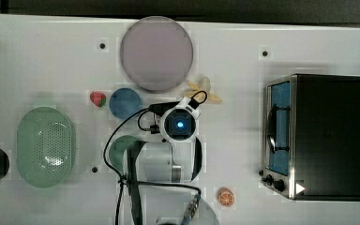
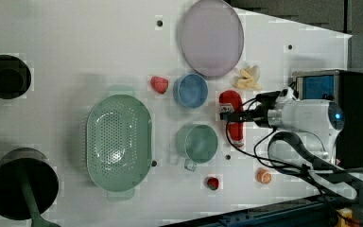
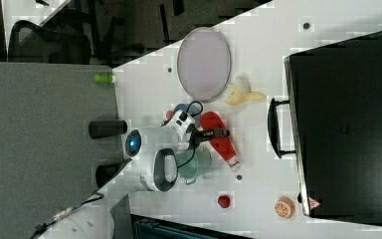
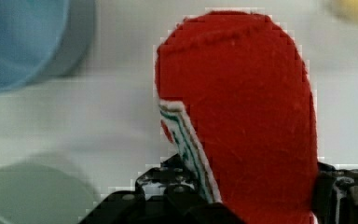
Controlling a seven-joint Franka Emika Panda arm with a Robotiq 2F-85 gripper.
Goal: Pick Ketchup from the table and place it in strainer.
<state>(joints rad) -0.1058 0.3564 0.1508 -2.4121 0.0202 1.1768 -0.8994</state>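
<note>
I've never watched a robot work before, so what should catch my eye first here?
Probably the red ketchup bottle lying on the white table, with the arm's black fingers on either side of it. In the left view, the pale green strainer sits empty to the left of it, past a green cup.

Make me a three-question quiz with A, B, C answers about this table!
1. Where is the red ketchup squeeze bottle?
A. inside the basket
B. beside the round blue bowl
C. on the plate

2. What colour is the large round plate?
A. yellow
B. black
C. grey-lilac

3. What is in the mint-green perforated plastic basket?
A. nothing
B. fruit
C. a cup

Answers: 1 B, the left view shows bottle and bowl side by side; 2 C, its whole face is pale grey-lilac; 3 A, its dotted bottom is bare.
</note>
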